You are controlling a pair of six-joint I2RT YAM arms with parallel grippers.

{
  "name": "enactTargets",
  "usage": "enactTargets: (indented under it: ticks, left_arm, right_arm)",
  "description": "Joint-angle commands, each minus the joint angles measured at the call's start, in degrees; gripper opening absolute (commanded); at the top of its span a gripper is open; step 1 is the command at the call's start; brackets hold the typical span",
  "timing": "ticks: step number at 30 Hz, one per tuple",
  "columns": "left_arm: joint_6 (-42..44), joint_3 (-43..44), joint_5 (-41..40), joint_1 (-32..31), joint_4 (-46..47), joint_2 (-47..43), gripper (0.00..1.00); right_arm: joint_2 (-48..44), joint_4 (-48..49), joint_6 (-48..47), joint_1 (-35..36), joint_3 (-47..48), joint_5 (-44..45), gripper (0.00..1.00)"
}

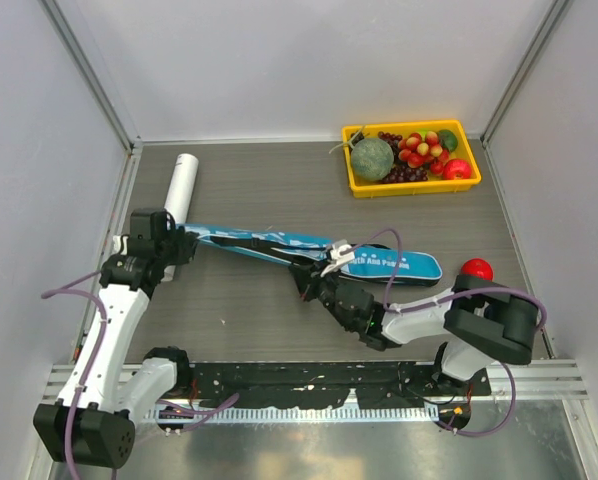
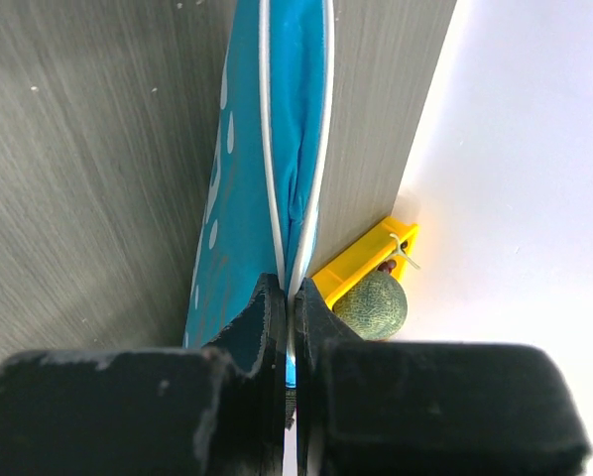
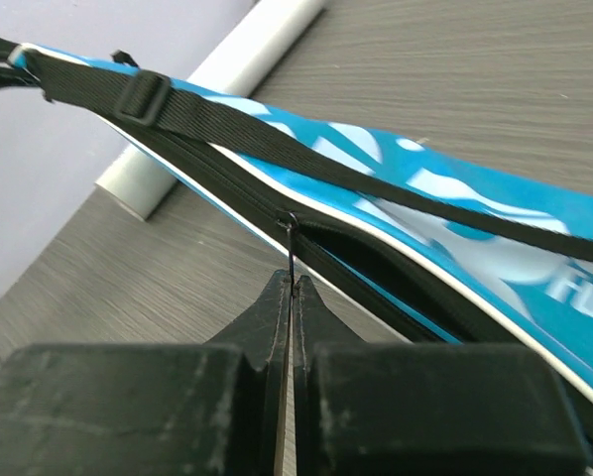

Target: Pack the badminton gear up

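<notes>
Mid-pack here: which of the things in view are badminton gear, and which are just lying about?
Job: blue bag, its end in the left gripper, its zipper pull in the right gripper; white tube.
Lying about: yellow tray of fruit; red fruit loose on the table.

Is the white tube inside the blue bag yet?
No, the white tube lies in the open by the narrow end of the blue bag, wholly outside it.

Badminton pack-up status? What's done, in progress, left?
Done: no rackets loose on the table, presumably in the blue bag, unconfirmed. In hand: left gripper clamps the bag's narrow end, right gripper pinches the zipper pull; zip looks partly open. Left: finish zipping; white tube lies outside the bag.
</notes>
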Motion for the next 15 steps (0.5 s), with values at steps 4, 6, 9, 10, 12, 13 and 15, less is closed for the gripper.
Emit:
enactTargets:
  ticks: [4,6,9,10,12,13,15]
  left_arm:
    - [7.34,-0.90,-5.57,1.21,14.59,0.22,0.00]
    - [9.00,-2.13,-4.52,1.56,18.28,0.31,0.00]
    - [12.26,-3.45,-2.32,2.62,23.92,0.92,0.00]
    - [12.79,-3.28,-1.97,2.88,23.92,1.27,0.00]
    - [15.07,-3.01,-1.18,3.32,24.97,2.06,0.00]
    - [15.95,-2.93,-0.65,3.58,25.50,2.33,0.00]
    - [17.35,-2.66,-0.29,3.85,26.64,3.03,0.00]
  right_arm:
    - [-7.81,-4.63,-1.28,-0.37,-6.08,2.46,0.05]
    - [-9.05,-5.41,-1.81,-0.37,-7.66,1.23,0.05]
    - [-11.59,-9.19,-2.07,-0.37,-9.07,0.17,0.05]
    - [-11.95,-10.16,-1.99,-0.54,-9.60,-0.27,0.05]
    - [-13.44,-11.13,-1.55,-0.72,-11.27,-0.97,0.05]
    - [-13.97,-11.74,-0.33,-0.81,-11.97,-1.06,0.05]
    - [-15.28,-14.46,1.52,-1.33,-12.85,-1.59,0.05]
